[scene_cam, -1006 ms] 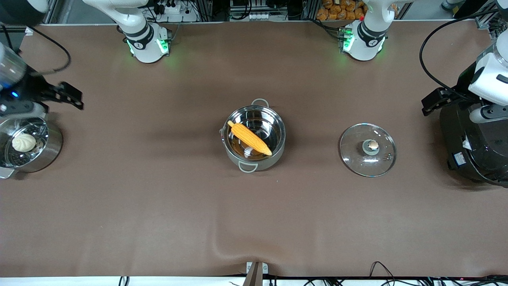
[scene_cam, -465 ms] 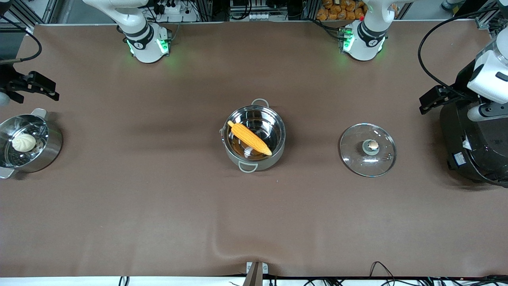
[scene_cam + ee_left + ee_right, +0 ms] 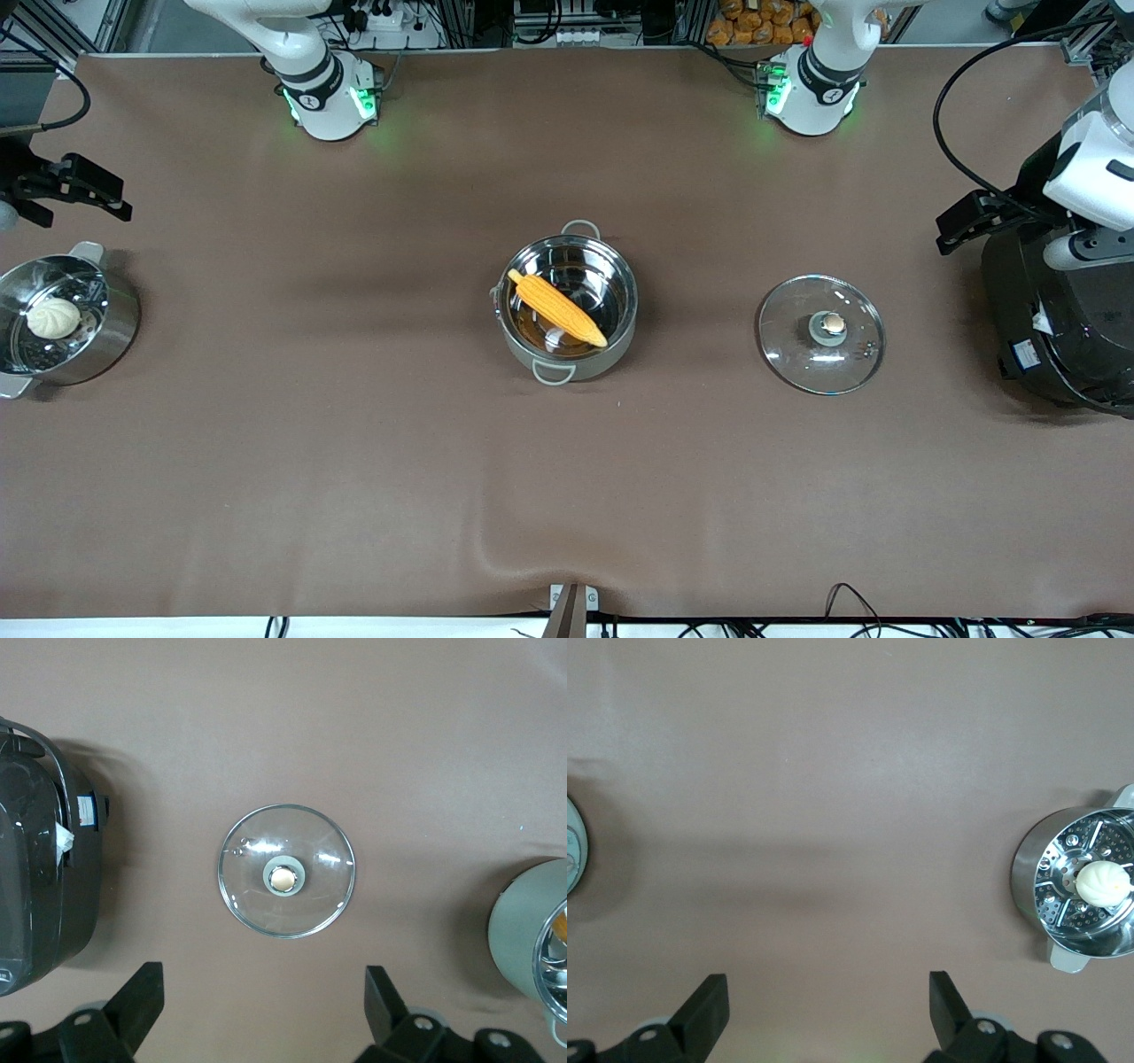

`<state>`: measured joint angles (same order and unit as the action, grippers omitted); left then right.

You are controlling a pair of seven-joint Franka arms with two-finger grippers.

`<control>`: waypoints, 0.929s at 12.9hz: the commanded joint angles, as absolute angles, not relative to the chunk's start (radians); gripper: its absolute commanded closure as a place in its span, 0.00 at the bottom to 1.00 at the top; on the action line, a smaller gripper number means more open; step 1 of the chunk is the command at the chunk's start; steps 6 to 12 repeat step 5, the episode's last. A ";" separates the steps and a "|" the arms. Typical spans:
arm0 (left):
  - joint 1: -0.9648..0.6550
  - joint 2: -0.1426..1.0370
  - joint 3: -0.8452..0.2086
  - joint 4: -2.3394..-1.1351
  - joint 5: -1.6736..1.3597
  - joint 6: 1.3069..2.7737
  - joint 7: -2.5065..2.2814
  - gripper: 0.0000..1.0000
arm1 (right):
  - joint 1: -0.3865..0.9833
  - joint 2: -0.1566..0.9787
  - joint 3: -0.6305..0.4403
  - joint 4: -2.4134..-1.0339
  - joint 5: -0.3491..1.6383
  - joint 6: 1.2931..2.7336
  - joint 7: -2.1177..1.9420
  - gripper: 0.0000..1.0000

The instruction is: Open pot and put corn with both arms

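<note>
Corn (image 3: 557, 308) lies diagonal in open pot (image 3: 567, 306), table centre. Glass lid (image 3: 821, 333) flat on table at pot's 3 o'clock, apart. Left gripper (image 3: 264, 1010) spread wide, empty, above lid. Right gripper (image 3: 828, 1014) spread wide, empty, near steamer pot (image 3: 62, 321) with bun (image 3: 52, 316), well apart from corn.

Shiny steel pot (image 3: 567, 306) — clear glass lid (image 3: 821, 334) — matt brown cloth table cover (image 3: 354, 443).

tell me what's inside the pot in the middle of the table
The pot holds one corn cob lying slantwise across its shiny bottom, with nothing else showing. The patch of bottom under the cob is covered. The glass lid lies on the table beside it, toward the left arm's end.
</note>
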<state>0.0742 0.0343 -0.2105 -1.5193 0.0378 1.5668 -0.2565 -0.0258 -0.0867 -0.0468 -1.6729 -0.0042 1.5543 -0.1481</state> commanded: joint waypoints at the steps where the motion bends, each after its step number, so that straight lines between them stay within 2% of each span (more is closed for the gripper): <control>1: 0.074 0.012 -0.204 -1.529 0.012 1.551 -0.230 0.00 | -0.038 -0.109 -0.038 -1.675 0.014 1.542 -0.143 0.00; 12: 0.072 0.003 -0.202 -1.529 0.012 1.551 -0.241 0.00 | -0.049 -0.113 -0.040 -1.677 0.012 1.540 -0.143 0.00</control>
